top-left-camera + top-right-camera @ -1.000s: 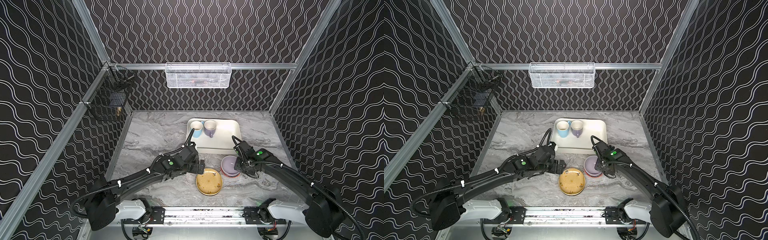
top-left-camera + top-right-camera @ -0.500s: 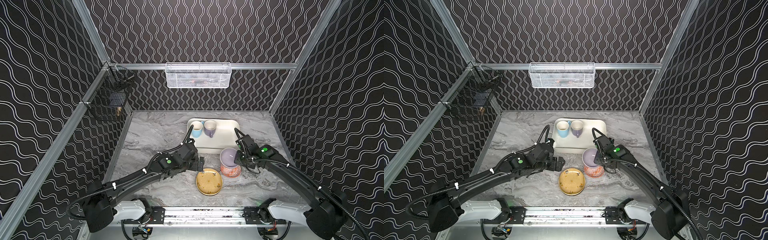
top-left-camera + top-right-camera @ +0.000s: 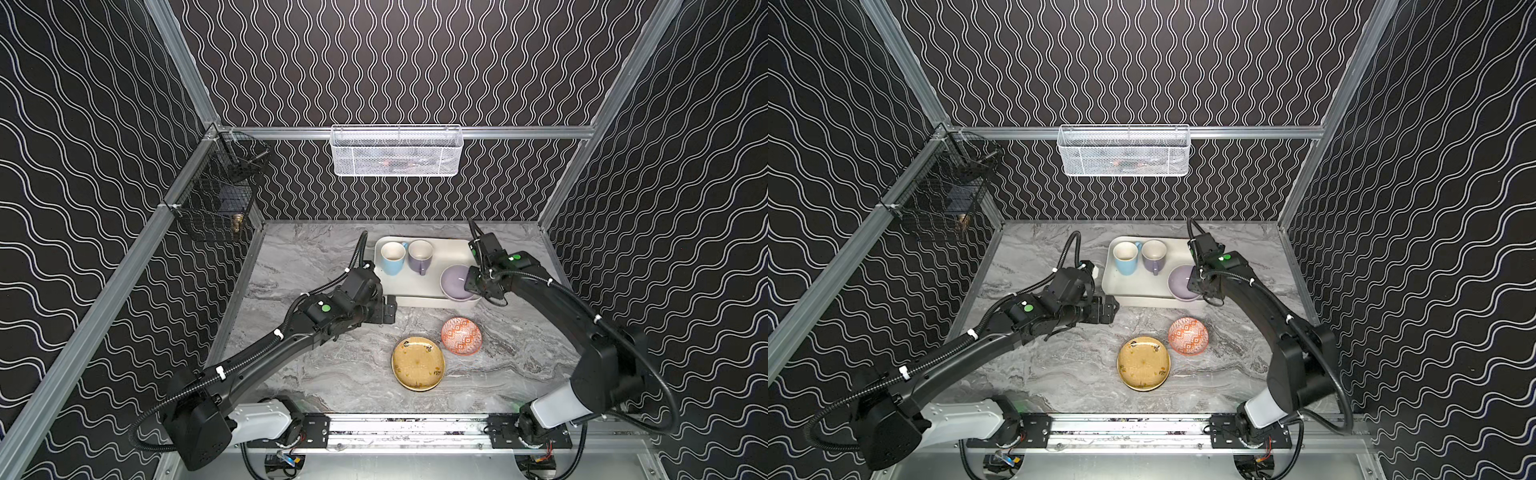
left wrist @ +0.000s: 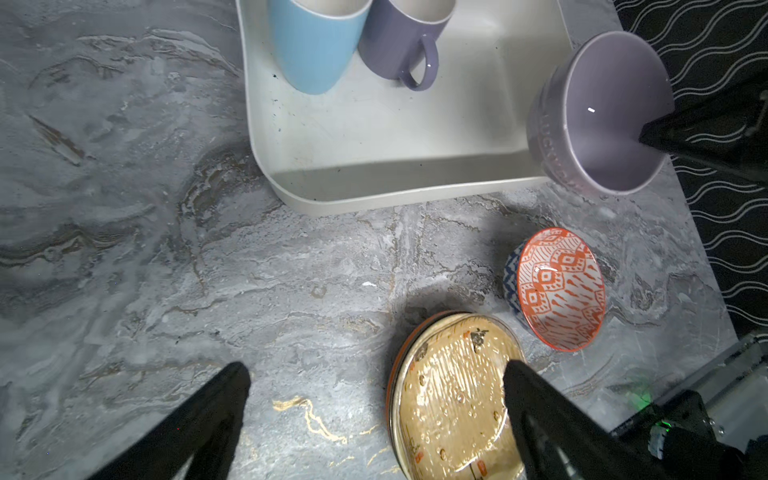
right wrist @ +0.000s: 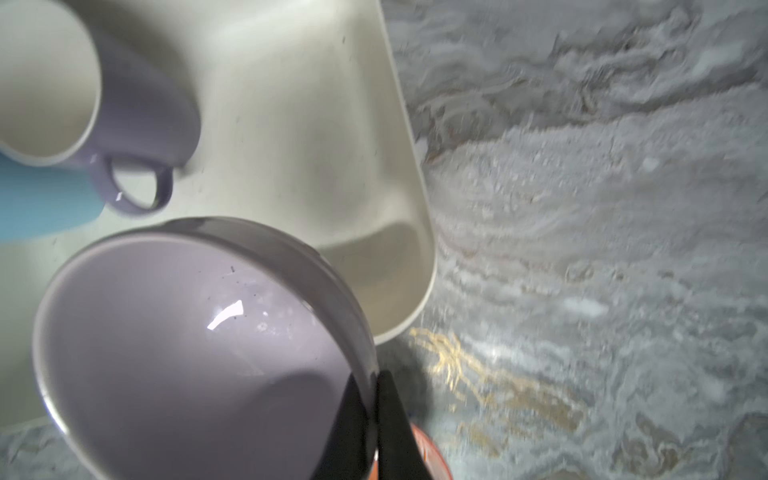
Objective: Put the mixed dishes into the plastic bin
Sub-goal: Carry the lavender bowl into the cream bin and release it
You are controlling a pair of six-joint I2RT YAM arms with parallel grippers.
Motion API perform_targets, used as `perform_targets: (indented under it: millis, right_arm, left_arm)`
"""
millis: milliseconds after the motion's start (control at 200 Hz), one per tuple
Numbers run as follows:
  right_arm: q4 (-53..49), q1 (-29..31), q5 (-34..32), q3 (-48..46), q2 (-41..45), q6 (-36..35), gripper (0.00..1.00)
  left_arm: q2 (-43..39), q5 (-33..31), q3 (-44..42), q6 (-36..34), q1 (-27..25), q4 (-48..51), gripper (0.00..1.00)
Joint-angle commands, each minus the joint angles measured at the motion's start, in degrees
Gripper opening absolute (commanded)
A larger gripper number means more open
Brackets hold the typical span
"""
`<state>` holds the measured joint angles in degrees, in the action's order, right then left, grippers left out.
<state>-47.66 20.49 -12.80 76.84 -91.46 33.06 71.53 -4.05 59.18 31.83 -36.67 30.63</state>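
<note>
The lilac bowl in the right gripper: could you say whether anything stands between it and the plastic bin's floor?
Nothing visible does. The right gripper pinches the lilac bowl by its rim above the near right corner of the plastic bin, where the floor is bare; the light-blue mug and lilac mug stand side by side at the far left.

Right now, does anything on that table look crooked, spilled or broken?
Only the lilac bowl: it hangs tilted over the near right corner of the plastic bin, pinched by its rim in the right gripper, not set down. Nothing looks spilled or broken.
</note>
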Motion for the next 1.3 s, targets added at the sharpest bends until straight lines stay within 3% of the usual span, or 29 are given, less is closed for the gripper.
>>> perform_targets:
  millis: [0, 365, 676, 761, 916, 996, 1171, 1296]
  right_arm:
    - [4.2, -2.3, 0.6, 3.5, -3.9, -3.4, 0.09]
    - [8.5, -9.6, 8.2, 17.9, -24.9, -7.1, 0.08]
    - [9.4, -10.5, 11.4, 25.8, -32.7, -7.8, 0.11]
    - [9.0, -10.7, 12.0, 27.1, -34.2, -7.9, 0.16]
    - [10.1, -10.8, 12.7, 25.0, -31.8, -8.3, 0.34]
    - [10.9, -10.7, 12.8, 22.9, -28.6, -8.5, 0.38]
    - [9.1, -10.7, 14.1, 18.4, -19.5, -9.4, 0.39]
    - [8.4, -10.6, 15.4, 10.4, -10.5, -9.1, 0.39]
  left_arm:
    - [0.7, 1.4, 0.6, -1.8, 1.9, 0.3, 0.99]
    - [5.5, 3.5, 1.6, -2.6, 6.1, -1.1, 0.99]
    - [8.0, 5.2, 2.1, -2.3, 7.9, -2.2, 0.99]
    - [8.4, 5.2, 2.3, -2.3, 7.9, -2.1, 0.99]
    - [8.5, 5.5, 2.0, -2.1, 8.0, -2.4, 0.99]
    - [8.2, 5.9, 1.8, -1.9, 7.9, -2.6, 0.99]
    - [6.9, 6.5, 0.3, -1.7, 7.9, -3.2, 0.99]
    - [6.0, 7.5, -1.8, -0.8, 7.5, -3.5, 0.99]
